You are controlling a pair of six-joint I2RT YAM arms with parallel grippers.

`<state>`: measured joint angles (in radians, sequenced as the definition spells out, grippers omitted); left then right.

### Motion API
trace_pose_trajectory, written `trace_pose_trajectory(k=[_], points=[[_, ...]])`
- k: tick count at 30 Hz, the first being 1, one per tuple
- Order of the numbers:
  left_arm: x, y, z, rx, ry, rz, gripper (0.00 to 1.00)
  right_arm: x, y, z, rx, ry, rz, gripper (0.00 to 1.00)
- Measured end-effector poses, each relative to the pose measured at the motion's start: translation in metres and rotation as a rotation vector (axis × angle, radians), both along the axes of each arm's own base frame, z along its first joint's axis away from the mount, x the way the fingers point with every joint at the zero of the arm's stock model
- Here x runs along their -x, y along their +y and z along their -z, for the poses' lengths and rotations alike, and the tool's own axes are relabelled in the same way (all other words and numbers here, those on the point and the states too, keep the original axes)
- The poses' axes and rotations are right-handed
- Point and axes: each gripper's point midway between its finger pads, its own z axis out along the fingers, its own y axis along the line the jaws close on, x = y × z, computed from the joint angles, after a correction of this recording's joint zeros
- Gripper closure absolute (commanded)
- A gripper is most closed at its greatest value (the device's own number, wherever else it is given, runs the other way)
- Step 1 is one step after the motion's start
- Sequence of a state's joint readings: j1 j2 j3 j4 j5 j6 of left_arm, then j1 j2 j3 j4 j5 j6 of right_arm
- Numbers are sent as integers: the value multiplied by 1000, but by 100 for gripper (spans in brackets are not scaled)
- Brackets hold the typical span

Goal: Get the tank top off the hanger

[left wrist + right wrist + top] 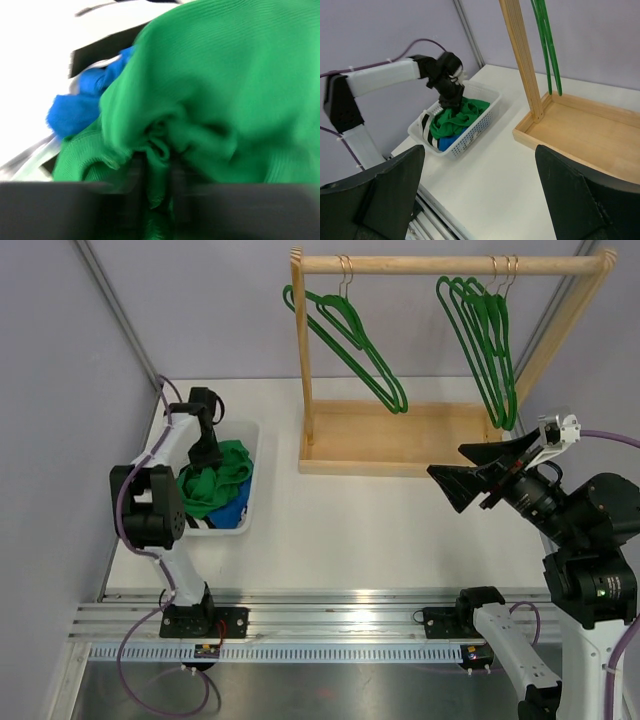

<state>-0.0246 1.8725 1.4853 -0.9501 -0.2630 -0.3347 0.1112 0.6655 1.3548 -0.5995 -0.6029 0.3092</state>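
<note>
The green tank top (pixel 218 480) lies bunched in a white basket (pixel 252 465) at the left and is off every hanger. My left gripper (pixel 207 454) reaches down into the basket. In the left wrist view it (pixel 159 182) is opening around a fold of the tank top (pixel 225 90). Green hangers (pixel 355 345) hang bare on the wooden rack, with several more (pixel 490 335) at its right. My right gripper (pixel 482 472) is open and empty, held above the table at the right (pixel 477 160). The right wrist view also shows the tank top (pixel 457 117) and the left gripper (pixel 451 97).
A blue garment (pixel 233 512) and a black-and-white striped piece (pixel 426 131) lie in the basket under the tank top. The wooden rack's tray base (pixel 390 445) stands at the back centre. Grey walls close in on both sides. An aluminium rail (pixel 330 615) runs along the near edge.
</note>
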Motion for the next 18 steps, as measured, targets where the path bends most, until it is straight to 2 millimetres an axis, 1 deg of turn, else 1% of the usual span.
trace_pose_trajectory(k=[1, 2, 3, 5, 6, 7, 8, 11, 14, 15, 18], points=[[-1, -2, -13, 13, -38, -4, 59, 0, -1, 1, 2, 3, 4, 0], [-1, -4, -28, 24, -82, -5, 45, 0, -2, 1, 4, 12, 12, 1], [-1, -5, -42, 30, -121, -1, 36, 1, -3, 1, 7, 16, 18, 0], [1, -6, -78, 41, -224, -10, 27, 2, -6, 1, 14, 25, 41, 1], [3, -7, -97, 44, -276, -13, 16, 2, -8, 0, 17, 29, 54, 0], [6, -7, -114, 45, -323, -14, 11, 2, -11, -1, 20, 34, 73, 1], [9, -7, -133, 46, -372, -16, 1, 2, -14, -1, 23, 42, 93, 0], [25, -6, -185, 51, -525, -19, 1, 0, -25, 5, 35, 78, 166, 0], [50, -7, -226, 57, -653, -2, 1, -6, -40, 18, 60, 142, 259, 1], [59, -8, -238, 57, -704, 7, 1, -9, -46, 24, 74, 169, 293, 0], [100, -13, -263, 34, -811, 47, 1, -16, -64, 45, 126, 245, 399, 0]])
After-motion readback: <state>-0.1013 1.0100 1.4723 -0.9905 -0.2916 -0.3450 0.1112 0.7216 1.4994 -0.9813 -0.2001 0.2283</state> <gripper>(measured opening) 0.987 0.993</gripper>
